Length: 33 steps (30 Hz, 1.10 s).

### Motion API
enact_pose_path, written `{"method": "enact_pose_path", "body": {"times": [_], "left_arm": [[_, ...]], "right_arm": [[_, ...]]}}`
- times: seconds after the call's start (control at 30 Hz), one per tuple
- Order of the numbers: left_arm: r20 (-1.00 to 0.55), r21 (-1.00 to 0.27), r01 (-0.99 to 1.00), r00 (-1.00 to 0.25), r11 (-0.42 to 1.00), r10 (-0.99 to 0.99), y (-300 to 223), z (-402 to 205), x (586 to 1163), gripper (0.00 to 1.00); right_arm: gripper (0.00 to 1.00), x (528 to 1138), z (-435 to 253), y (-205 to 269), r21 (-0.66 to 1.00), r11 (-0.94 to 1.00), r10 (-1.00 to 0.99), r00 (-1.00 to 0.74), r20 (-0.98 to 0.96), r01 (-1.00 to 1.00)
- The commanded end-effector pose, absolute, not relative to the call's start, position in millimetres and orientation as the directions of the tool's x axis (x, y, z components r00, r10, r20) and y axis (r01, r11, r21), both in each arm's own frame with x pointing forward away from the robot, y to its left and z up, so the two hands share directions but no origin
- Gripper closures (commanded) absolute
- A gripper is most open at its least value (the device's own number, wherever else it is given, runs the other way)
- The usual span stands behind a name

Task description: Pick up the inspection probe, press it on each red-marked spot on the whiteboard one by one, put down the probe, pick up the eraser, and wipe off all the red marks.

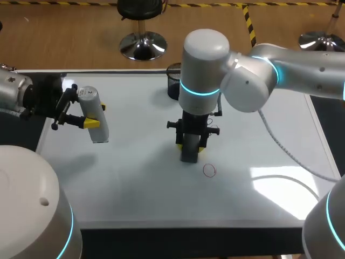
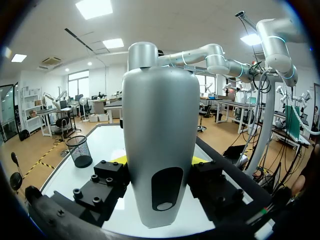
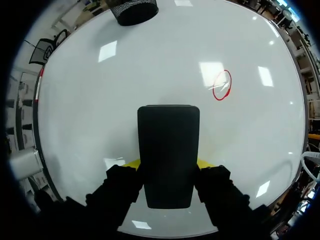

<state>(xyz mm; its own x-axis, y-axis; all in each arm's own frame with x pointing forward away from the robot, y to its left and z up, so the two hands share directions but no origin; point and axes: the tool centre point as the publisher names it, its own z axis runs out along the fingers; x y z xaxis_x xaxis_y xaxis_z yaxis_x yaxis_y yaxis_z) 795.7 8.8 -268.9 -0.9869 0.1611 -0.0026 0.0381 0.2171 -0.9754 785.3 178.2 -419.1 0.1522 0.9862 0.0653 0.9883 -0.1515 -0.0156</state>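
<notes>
While the left end effector (image 1: 96,115) is clasping the probe (image 1: 92,98), the right end effector (image 1: 190,145) is pinching the likely light, stiff eraser (image 1: 188,155) by its sides.

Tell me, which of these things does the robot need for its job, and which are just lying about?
For the job: silver probe, held in one arm; black eraser, held in the other; red ring drawn ahead of the eraser; whiteboard.

Just lying about: black mesh basket at the whiteboard's far edge.
</notes>
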Motion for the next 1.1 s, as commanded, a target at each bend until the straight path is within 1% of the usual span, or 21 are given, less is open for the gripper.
{"method": "enact_pose_path", "body": {"times": [0.03, 0.3, 0.57, 0.73, 1.1], "left_arm": [[-0.006, -0.975, 0.041, -0.987, 0.216, 0.16, 9.3, -267.5, 794.5, 1.0], [-0.006, -0.975, 0.041, -0.987, 0.216, 0.16, 9.3, -267.5, 794.5, 1.0], [-0.006, -0.975, 0.041, -0.987, 0.216, 0.16, 9.3, -267.5, 794.5, 1.0], [-0.006, -0.975, 0.041, -0.987, 0.216, 0.16, 9.3, -267.5, 794.5, 1.0], [-0.006, -0.975, 0.041, -0.987, 0.216, 0.16, 9.3, -267.5, 794.5, 1.0]], "right_arm": [[1.0, 785.4, -414.0, 191.8, -0.01, -0.135, 0.989, 0.135, 0.061, 0.991], [1.0, 784.0, -424.3, 221.3, -0.03, -0.096, 0.993, 0.098, 0.064, 0.995], [1.0, 786.4, -434.1, 231.9, -0.053, -0.084, 0.994, 0.087, 0.064, 0.995], [1.0, 783.4, -436.6, 225.1, -0.058, -0.087, 0.994, 0.09, 0.065, 0.995], [1.0, 786.1, -436.9, 192.6, -0.064, -0.139, 0.987, 0.143, 0.078, 0.988]]}}
